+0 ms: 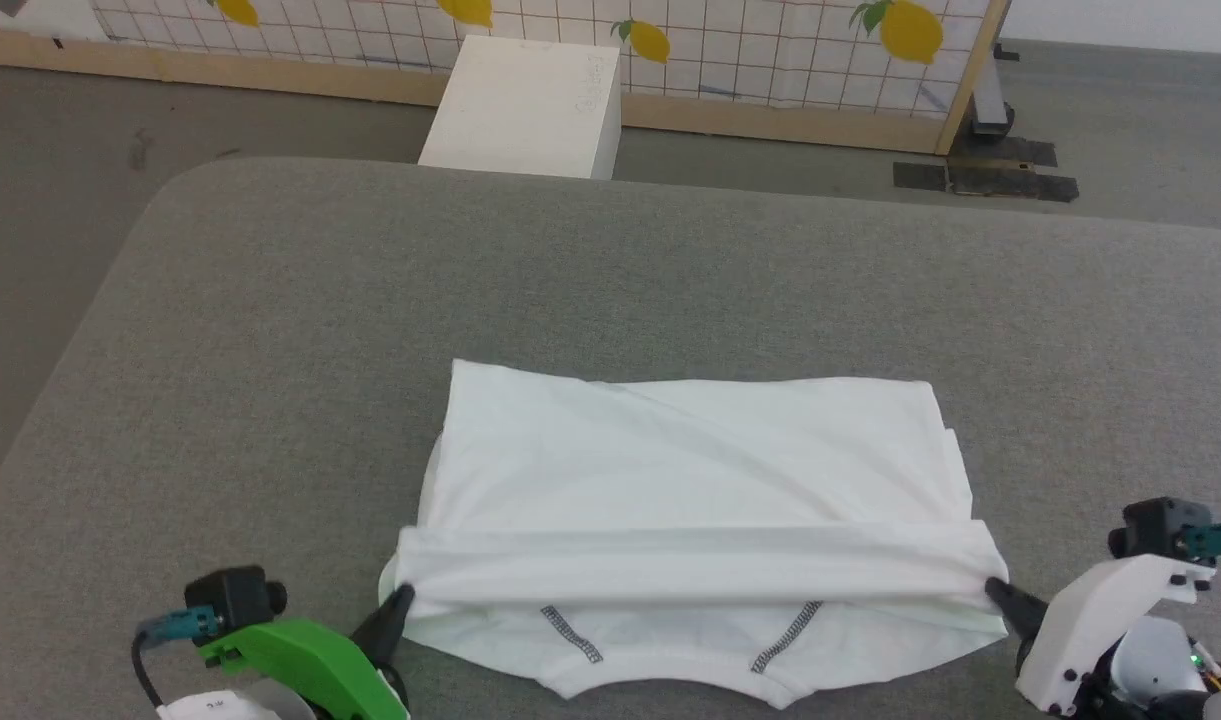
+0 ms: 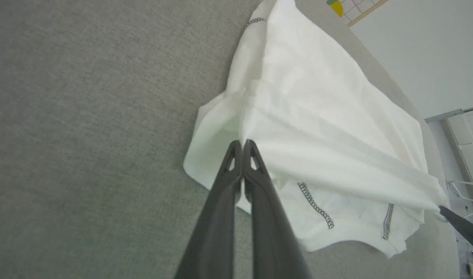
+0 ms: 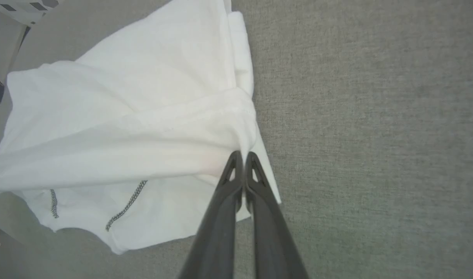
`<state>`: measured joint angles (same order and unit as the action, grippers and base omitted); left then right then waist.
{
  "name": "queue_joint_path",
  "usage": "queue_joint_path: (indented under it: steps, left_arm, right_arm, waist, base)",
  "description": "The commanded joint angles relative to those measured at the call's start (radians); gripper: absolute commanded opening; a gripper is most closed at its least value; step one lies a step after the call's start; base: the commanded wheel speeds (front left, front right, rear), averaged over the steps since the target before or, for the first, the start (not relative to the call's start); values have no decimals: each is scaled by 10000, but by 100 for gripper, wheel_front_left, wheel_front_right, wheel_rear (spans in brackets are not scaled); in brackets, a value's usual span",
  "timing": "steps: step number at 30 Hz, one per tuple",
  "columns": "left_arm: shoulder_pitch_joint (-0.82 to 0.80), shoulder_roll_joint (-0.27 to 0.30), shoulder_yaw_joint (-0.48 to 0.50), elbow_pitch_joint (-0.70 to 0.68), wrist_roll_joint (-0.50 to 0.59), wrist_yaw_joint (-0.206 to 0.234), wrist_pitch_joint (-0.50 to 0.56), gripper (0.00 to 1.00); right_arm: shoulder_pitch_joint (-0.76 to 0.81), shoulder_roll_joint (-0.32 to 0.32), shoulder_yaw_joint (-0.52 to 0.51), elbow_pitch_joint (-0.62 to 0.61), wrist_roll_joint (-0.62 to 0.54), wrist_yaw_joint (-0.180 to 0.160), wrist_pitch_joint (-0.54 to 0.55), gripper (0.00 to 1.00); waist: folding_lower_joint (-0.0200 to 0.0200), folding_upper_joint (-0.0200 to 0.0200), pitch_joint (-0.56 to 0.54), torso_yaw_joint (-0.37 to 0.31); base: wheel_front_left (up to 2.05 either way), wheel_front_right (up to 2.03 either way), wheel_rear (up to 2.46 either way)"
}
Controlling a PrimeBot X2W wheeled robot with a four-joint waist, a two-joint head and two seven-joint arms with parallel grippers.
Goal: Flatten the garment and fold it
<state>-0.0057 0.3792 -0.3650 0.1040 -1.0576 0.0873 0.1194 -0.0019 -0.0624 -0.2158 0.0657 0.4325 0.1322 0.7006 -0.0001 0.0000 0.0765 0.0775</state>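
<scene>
Up front, the left gripper (image 1: pixel 400 600) has its jaws pressed together on the left end of a raised fold in the garment (image 1: pixel 690 460). The white shirt lies partly folded on the grey table (image 1: pixel 270 330), close to the near edge. A band of cloth is stretched taut across it above two dark zigzag seams (image 1: pixel 572 634). At right, the right gripper (image 1: pixel 995 590) pinches the band's other end, seemingly through several layers.
</scene>
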Motion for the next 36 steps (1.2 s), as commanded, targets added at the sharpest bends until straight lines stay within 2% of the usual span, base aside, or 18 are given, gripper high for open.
queue_joint_path:
  steps: [1, 7, 8, 9, 10, 14, 19, 21, 25, 29, 30, 33, 36]
  left_arm:
    - [274, 135, -90, 107, 68, 216, 159, 0]
    - [488, 291, -523, 375, 312, 868, 855, 0]
    - [471, 267, -523, 375, 302, 908, 873, 13]
    - [460, 261, -534, 399, 297, 978, 929, 76]
    - [438, 284, -546, 417, 339, 1049, 956, 100]
    - [449, 496, -439, 360, 384, 1393, 1117, 100]
    - [771, 1144, 21, -185, 516, 2072, 1144, 100]
    - [807, 1457, 380, -712, 749, 2325, 763, 100]
    - [431, 1860, 878, -1580, 1693, 2353, -671, 100]
    - [-318, 1778, 1031, -1963, 3110, 2180, -2934, 100]
    - [-446, 1738, 974, -1949, 3386, 2129, -3224, 100]
    - [-934, 1433, 1064, -2103, 4415, 1989, -3750, 100]
    - [-1298, 992, 1301, -2515, 5638, 1736, -3802, 100]
  right_arm:
    - [170, 28, 145, 113, -150, -15, -55, 0]
    - [501, -19, 589, 542, -554, -15, -146, 0]
    - [520, -41, 624, 578, -598, -15, -146, 13]
    - [550, -79, 684, 602, -630, -15, -99, 27]
    - [573, -125, 705, 581, -674, -15, -80, 100]
    - [812, -248, 620, 88, -654, -15, 208, 100]
    - [1374, -239, 6, -1600, -205, -15, 997, 100]
    - [1414, -177, -497, -2474, 49, -15, 1349, 100]
    - [945, -130, -1053, -3373, -22, -15, 1867, 100]
    - [-29, -181, -877, -3130, -510, -15, 2368, 100]
    - [-244, -257, -730, -2956, -704, -15, 2437, 100]
    - [-1033, -337, -267, -2121, -1374, -15, 2468, 100]
    - [-1759, -426, 182, -1137, -1998, -15, 2365, 100]
  waist:
    - [1, 0, -17, -40]
    - [1, 0, -75, -48]
    - [1, 0, -92, -46]
    - [1, 0, -111, -46]
    - [1, 0, -126, -45]
    - [1, 0, -268, -14]
    - [1, 0, -495, 17]
    - [1, 0, -540, 17]
    - [1, 0, -501, 3]
    - [1, 0, -297, -21]
    - [1, 0, -228, -25]
    - [1, 0, 80, -33]
    - [1, 0, 435, -13]
  base:
    - [0, 0, 0]
    - [0, 0, 0]
    - [0, 0, 0]
    - [0, 0, 0]
    - [0, 0, 0]
    - [0, 0, 0]
    - [0, 0, 0]
    - [0, 0, 0]
    - [0, 0, 0]
    - [0, 0, 0]
    - [0, 0, 0]
    - [0, 0, 0]
    - [0, 0, 0]
